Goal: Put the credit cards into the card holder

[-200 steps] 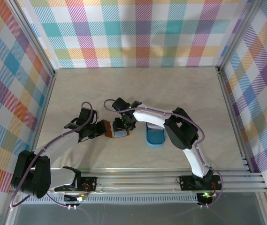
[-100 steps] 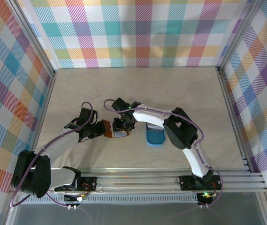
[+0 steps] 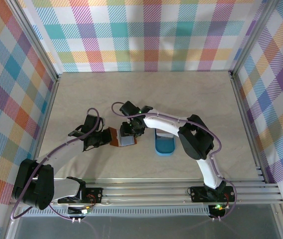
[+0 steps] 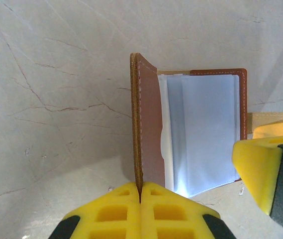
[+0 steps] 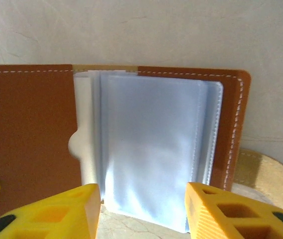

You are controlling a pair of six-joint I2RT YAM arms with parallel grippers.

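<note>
Count on the desk (image 3: 81,94): single items, paired robot parts.
One card holder (image 3: 122,137); one blue tray (image 3: 164,145); two arms, left arm (image 3: 64,149) and right arm (image 3: 163,122), one gripper apiece: left gripper (image 4: 140,191), right gripper (image 5: 143,201). Several clear sleeves (image 5: 151,149) inside the holder, overlapped too closely for an exact count.

top camera overhead, far; wrist cameras close, sharing card holder (image 4: 188,124)
</note>
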